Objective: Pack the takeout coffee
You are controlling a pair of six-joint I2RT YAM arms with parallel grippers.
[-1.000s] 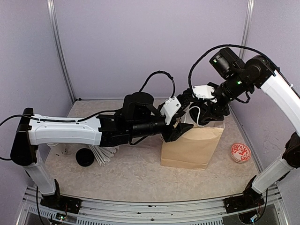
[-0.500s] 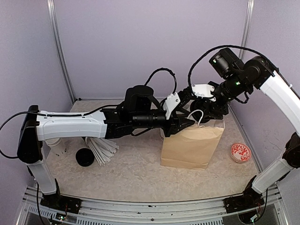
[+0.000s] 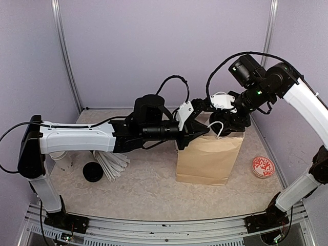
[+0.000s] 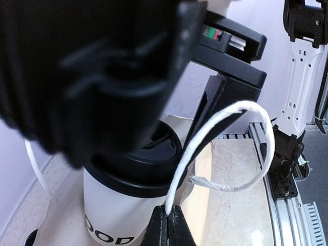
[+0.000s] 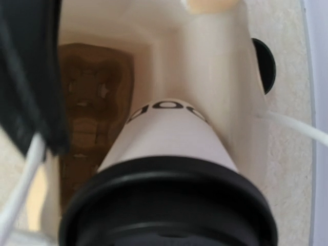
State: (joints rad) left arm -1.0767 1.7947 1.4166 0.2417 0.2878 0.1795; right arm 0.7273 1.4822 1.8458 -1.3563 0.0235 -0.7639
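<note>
With the left gripper [image 4: 167,219] pinched on the white handle [image 4: 225,115], pull toward 9 o'clock so the right gripper [image 3: 228,122], seemingly clasping the cup [image 5: 169,134], can lower it squarely into the bag [image 3: 207,159].

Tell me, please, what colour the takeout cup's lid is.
Black; the lid shows best in the right wrist view.

Table [image 3: 148,189] with bag [image 3: 207,161], straws [image 3: 114,164], red dish [image 3: 263,167]

Black lettering stood near the base of the white takeout cup [image 4: 117,210]. The left wrist view showed only the letters "OOD", cut off at the picture's edge. The right wrist view showed similar rounded letters.
</note>
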